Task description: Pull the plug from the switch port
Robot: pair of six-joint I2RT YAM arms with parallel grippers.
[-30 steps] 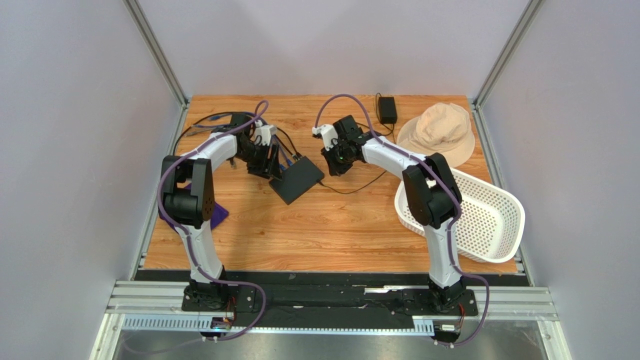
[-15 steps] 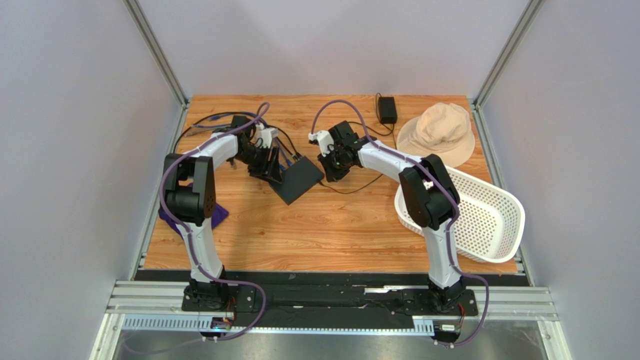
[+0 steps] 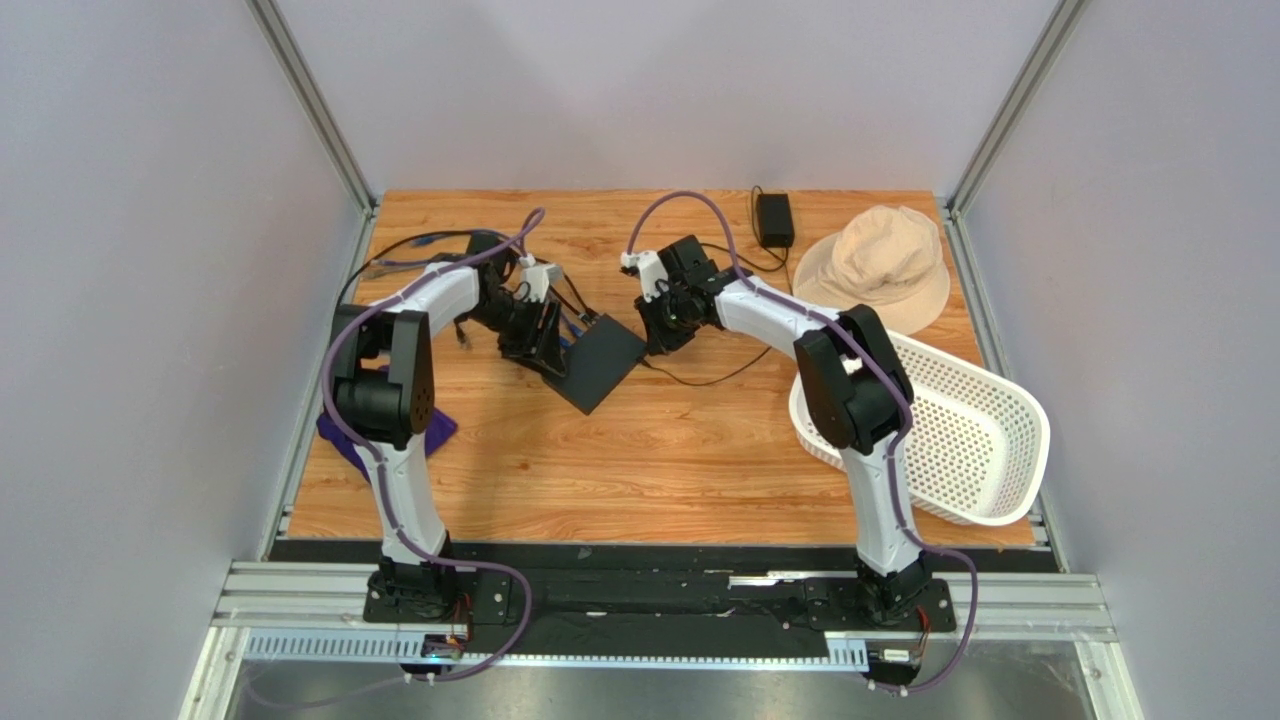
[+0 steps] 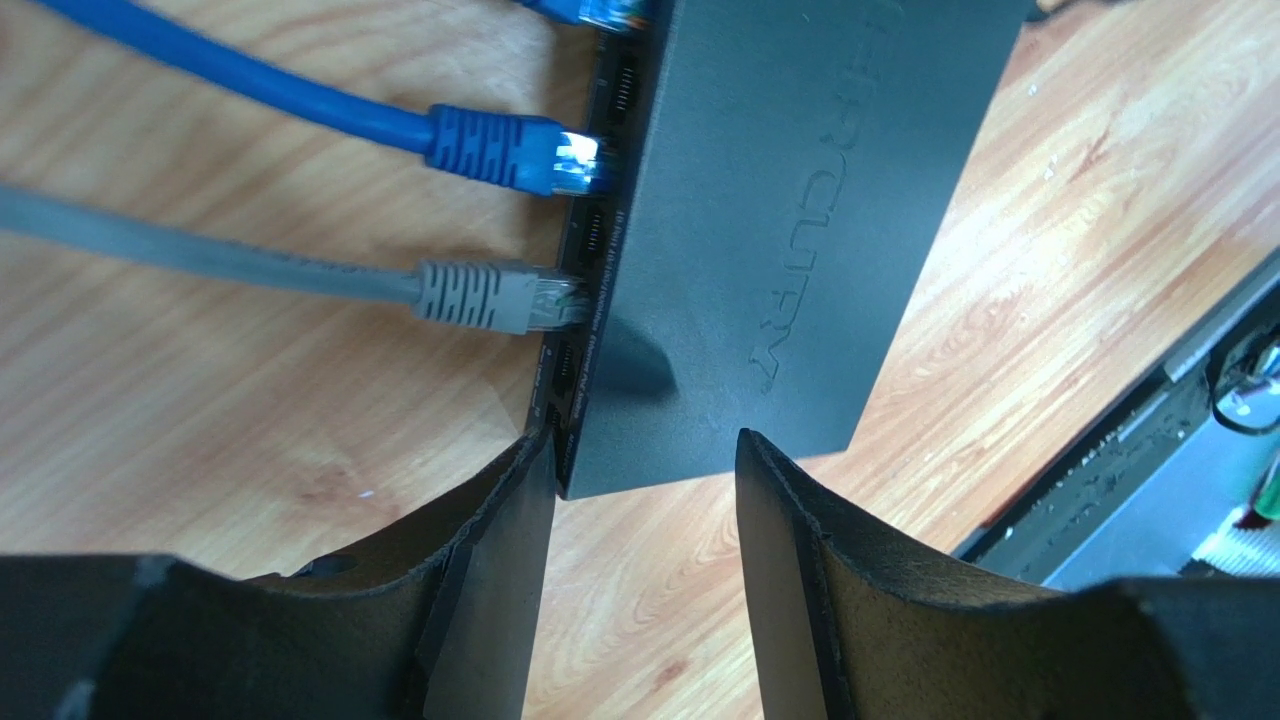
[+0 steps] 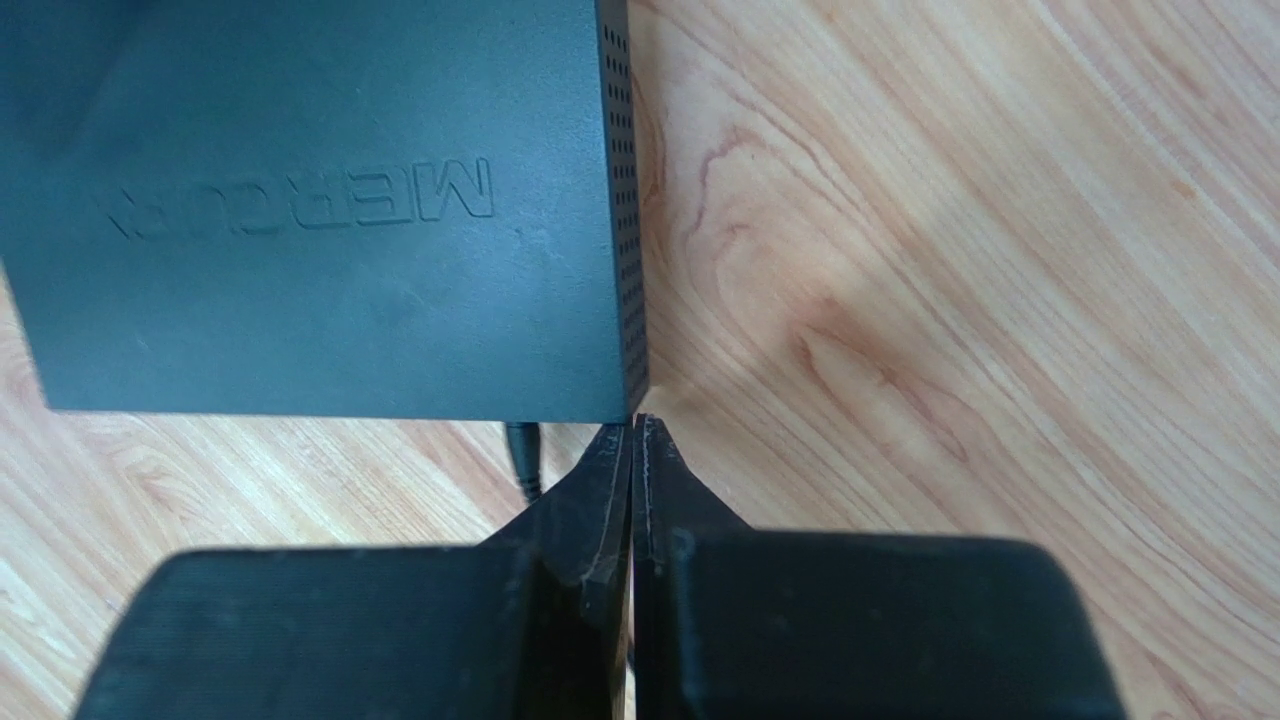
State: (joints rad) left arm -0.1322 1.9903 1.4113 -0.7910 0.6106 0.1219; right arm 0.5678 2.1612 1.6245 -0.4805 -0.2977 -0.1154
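My wooden worktop (image 3: 631, 465) carries the black switch (image 3: 601, 360) near the middle. A blue cable (image 4: 301, 98) and a grey cable (image 4: 226, 258) run across the wood from its socket side. A small adapter (image 3: 775, 219) sits at the far edge, with a tan hat (image 3: 879, 263) just beside it. A white basket (image 3: 1034, 413) overhangs the right edge, and a purple cloth (image 3: 436, 432) lies at the left.

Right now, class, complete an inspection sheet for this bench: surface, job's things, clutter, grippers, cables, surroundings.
Surface: wooden table, no spills seen.
Job's things: black switch lies flat; grey plug and blue plug are seated in its ports.
Clutter: hat, basket, purple item, power adapter.
Grippers: left gripper open over the switch's corner; right gripper shut, tips at another corner.
Cables: blue cable and grey cable run from the plugs; a black lead leaves the switch.
Surroundings: grey walls, metal frame posts.
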